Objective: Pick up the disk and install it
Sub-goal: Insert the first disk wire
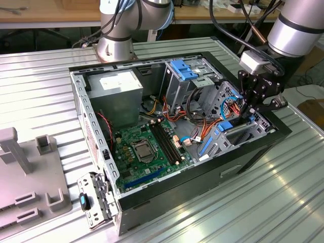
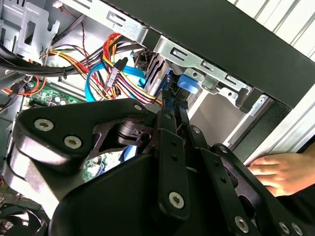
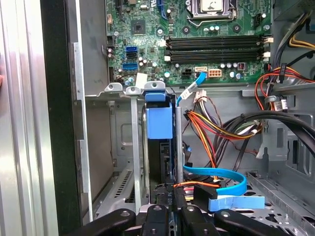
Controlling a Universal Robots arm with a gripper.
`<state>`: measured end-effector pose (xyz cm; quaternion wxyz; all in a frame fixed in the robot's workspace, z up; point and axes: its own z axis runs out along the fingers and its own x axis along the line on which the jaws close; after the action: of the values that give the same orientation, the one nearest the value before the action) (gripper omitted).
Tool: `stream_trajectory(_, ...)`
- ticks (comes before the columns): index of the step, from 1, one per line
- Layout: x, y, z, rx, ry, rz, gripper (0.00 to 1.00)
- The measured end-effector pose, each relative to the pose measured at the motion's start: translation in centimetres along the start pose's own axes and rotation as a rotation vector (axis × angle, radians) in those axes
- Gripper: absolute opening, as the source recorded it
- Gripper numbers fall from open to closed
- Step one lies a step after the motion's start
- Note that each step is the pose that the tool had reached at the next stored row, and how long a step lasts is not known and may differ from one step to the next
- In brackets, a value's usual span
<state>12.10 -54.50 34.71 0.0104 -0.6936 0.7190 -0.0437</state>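
1. My gripper [image 3: 170, 206] has its fingers drawn narrow on the near edge of the disk [image 3: 160, 147], which stands on edge in the drive cage [image 3: 123, 89]; the blue carrier tab sits at its far end, toward the motherboard [image 3: 197, 44].

2. In the exterior view my gripper [image 1: 249, 117] hangs over the case's right corner, where the disk's blue carrier [image 1: 225, 125] shows just beside it, low in the cage.

3. To do this step well, I judge, I should keep the disk square to the cage rails and press straight along the slot, evenly, so the carrier does not cock or bind.

4. The looped blue ribbon cable [image 3: 221, 177] and the bundle of red and yellow wires [image 3: 211, 128] lie just right of the disk; I would keep them out of the slot.

5. A person's hand [image 2: 280, 172] rests on the table close by the case's outer wall in the second wrist view, worth minding while I push.

6. Hard to make out: whether the disk is fully seated. My own linkage covers its near end, and the cage wall hides its lower edge.

7. The disk's connectors are hidden too.
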Motion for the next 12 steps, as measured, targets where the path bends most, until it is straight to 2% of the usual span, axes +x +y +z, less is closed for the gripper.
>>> stream_trajectory(12,-0.03,0.04,0.52,0.0000,0.0000,0.000,0.16)
